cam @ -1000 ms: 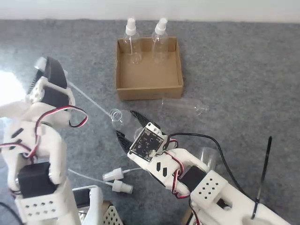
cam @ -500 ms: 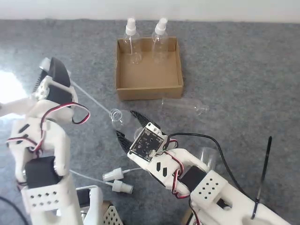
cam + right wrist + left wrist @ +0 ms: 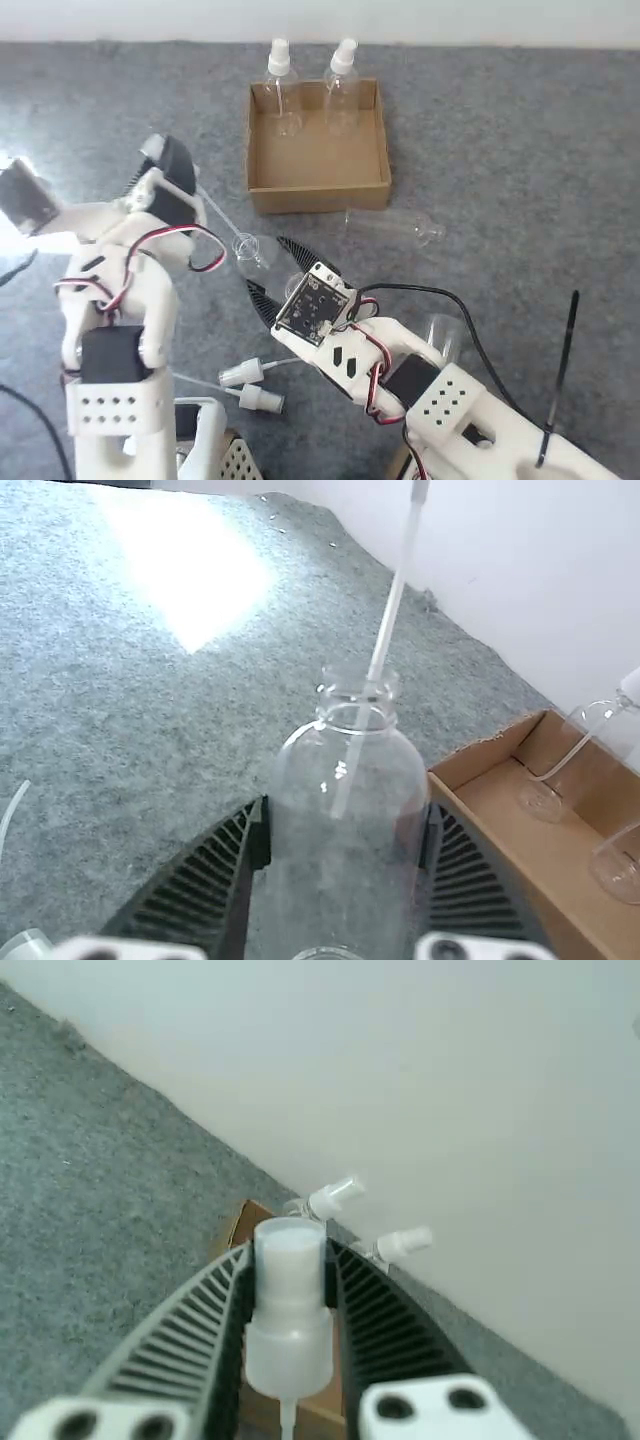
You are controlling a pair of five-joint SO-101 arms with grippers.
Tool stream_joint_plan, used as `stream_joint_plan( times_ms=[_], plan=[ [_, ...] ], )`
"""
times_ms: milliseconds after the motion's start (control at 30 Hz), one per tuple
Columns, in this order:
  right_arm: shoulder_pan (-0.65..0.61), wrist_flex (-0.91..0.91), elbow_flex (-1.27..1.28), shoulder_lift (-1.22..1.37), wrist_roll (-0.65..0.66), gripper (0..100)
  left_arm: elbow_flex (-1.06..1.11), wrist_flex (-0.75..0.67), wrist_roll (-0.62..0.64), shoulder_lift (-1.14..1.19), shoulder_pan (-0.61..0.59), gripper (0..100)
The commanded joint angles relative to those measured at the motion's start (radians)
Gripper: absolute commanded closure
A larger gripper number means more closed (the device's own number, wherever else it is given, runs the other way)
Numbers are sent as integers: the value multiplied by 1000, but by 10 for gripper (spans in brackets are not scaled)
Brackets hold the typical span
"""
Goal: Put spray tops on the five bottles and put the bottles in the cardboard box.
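Grey carpet (image 3: 520, 150) covers the table, with a white wall (image 3: 450, 1080) behind it. A cardboard box (image 3: 318, 172) sits at the far side, and two capped bottles (image 3: 280, 95) stand upright inside along its far wall.

The left gripper (image 3: 290, 1250) is clenched on a white spray top (image 3: 290, 1310), pinching it between both fingers. The top's thin tube (image 3: 392, 590) slants down into the open neck of a clear bottle (image 3: 345, 810). The lower end of the tube shows through the glass.

The right gripper (image 3: 345, 825) grasps that bottle by its body, a finger on each side, near the box's front left corner.

A bare bottle (image 3: 395, 228) lies on its side just in front of the box. Two loose tops (image 3: 250, 385) lie on the carpet between the arms' bases.
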Motion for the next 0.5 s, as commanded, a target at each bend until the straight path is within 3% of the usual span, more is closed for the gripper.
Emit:
stream_joint_plan(
  times_ms=[0,467],
  plan=[
    [-2,-13,-11,-44,12,859,5,23,-77,-21,60,988],
    [24,-12,-9,-44,11,859,4,169,-84,-21,132,988]
  ],
)
